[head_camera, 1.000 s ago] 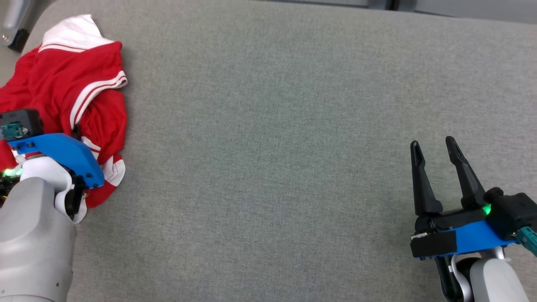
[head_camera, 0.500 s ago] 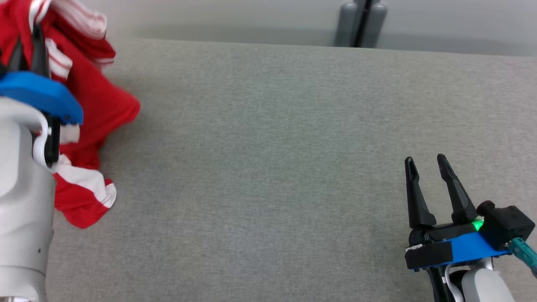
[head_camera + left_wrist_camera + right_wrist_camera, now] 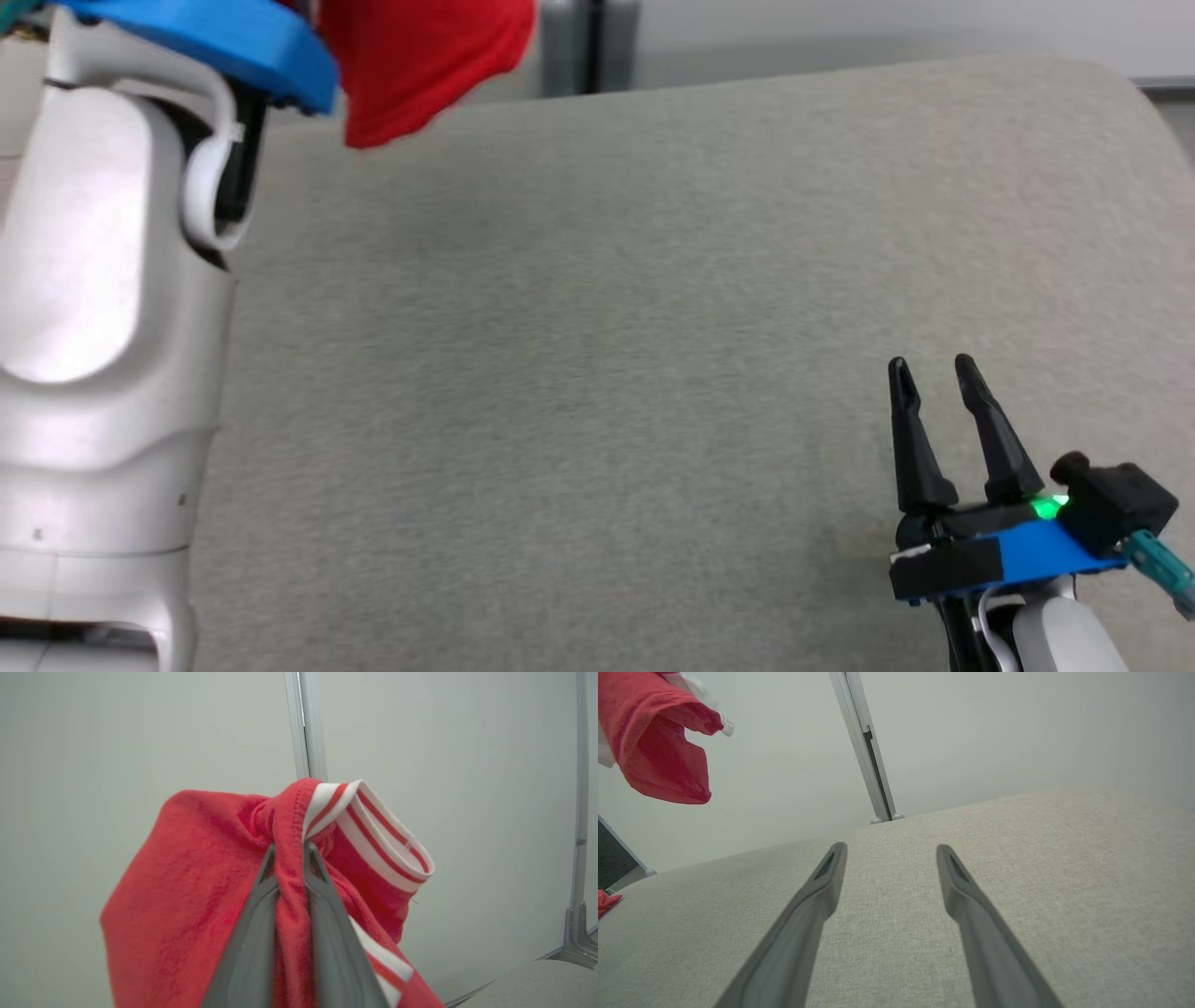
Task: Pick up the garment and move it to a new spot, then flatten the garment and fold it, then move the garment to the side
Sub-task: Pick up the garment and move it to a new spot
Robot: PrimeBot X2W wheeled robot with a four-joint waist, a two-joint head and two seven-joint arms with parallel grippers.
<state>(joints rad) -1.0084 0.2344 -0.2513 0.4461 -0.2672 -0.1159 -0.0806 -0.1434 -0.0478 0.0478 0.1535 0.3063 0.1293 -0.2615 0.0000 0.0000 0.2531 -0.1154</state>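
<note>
The left pincer (image 3: 289, 851) is clamped on the red garment (image 3: 196, 882), which hangs high over the bench's (image 3: 597, 327) far left, seemingly clear of it. The right pincer (image 3: 931, 364) gapes empty, low at near right.

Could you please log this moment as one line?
left claw: shut on red garment, aloft | right claw: open, over grey surface

The grey desk (image 3: 597, 373) is unobstructed across its middle and far right. The pale left forearm (image 3: 103, 327) blocks the left side. The red garment (image 3: 420, 56) hangs above the far left edge, off the surface. The right tool (image 3: 932, 362), fingers spread, occupies the near right corner. A grey post (image 3: 588, 47) stands behind the far edge.
</note>
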